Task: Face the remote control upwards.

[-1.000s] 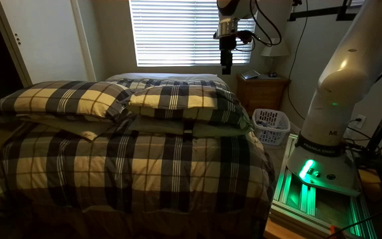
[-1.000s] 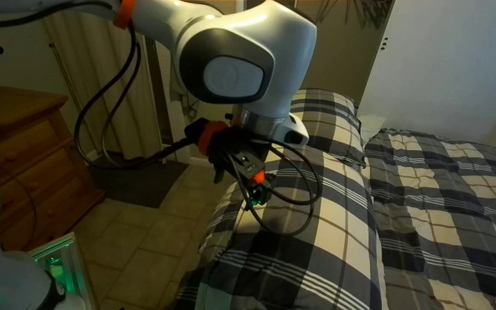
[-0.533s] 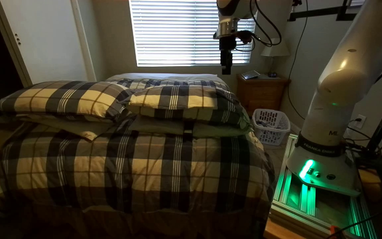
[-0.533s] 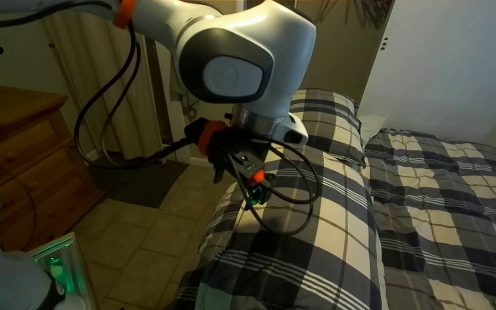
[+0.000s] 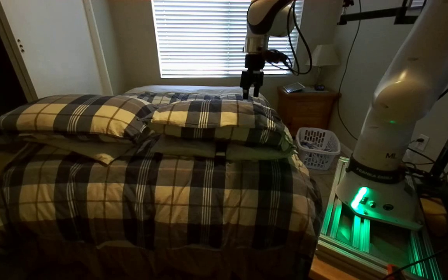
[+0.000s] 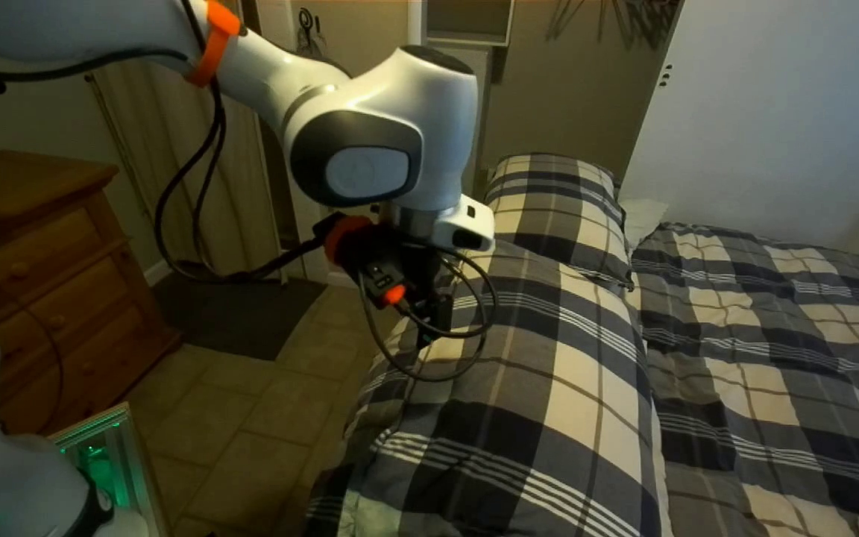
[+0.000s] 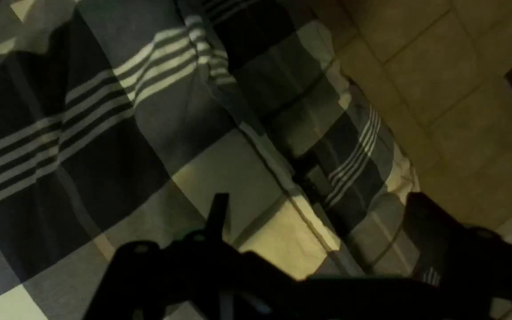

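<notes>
Claw [image 5: 251, 95] is hanging above the plaid pillow [image 5: 202, 112], jaws spread apart, and the remote control [image 5: 220, 151] is way down on the surface [image 5: 185, 198].

One tool [image 5: 251, 95], one bed [image 5: 169, 198], one basket [image 5: 321, 159], one lamp [image 5: 324, 56].

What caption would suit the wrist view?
Open, empty gripper above plaid bedding, tiled floor at upper right.

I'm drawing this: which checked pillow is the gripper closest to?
The top pillow nearest the basket: the gripper hangs over it, while the other pillow lies farther off.
</notes>
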Controlling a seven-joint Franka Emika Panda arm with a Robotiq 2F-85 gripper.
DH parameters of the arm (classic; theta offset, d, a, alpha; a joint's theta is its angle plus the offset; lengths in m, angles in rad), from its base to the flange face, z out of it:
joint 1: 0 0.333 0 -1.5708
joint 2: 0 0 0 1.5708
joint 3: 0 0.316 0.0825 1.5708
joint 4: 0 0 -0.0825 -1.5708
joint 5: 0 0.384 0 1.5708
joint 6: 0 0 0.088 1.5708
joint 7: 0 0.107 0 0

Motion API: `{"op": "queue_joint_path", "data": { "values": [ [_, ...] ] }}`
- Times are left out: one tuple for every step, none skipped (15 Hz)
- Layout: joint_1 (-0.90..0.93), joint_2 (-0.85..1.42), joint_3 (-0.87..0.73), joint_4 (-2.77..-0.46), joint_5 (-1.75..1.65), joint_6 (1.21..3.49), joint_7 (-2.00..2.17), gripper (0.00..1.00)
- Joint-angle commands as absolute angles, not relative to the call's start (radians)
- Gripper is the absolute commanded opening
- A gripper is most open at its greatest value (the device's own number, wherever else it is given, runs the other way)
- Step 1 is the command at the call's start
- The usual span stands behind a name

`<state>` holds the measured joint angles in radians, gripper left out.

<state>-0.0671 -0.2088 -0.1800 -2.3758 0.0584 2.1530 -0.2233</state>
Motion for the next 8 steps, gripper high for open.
{"op": "queue_joint_path", "data": {
  "values": [
    [-0.067, -0.262, -0.099, -2.492, 0.048, 2.378, -0.018, 1.00],
    [-0.071, -0.253, -0.070, -2.515, 0.012, 2.453, 0.053, 1.00],
    [-0.076, -0.246, -0.047, -2.533, -0.009, 2.512, 0.126, 1.00],
    [-0.085, -0.236, -0.024, -2.550, -0.036, 2.567, 0.208, 1.00],
    [-0.089, -0.222, -0.007, -2.562, -0.042, 2.604, 0.282, 1.00],
    [-0.094, -0.202, 0.009, -2.572, -0.059, 2.650, 0.346, 1.00],
    [-0.096, -0.186, 0.021, -2.580, -0.062, 2.680, 0.395, 1.00],
    [-0.105, -0.162, 0.037, -2.585, -0.087, 2.708, 0.453, 1.00]
  ]
}}
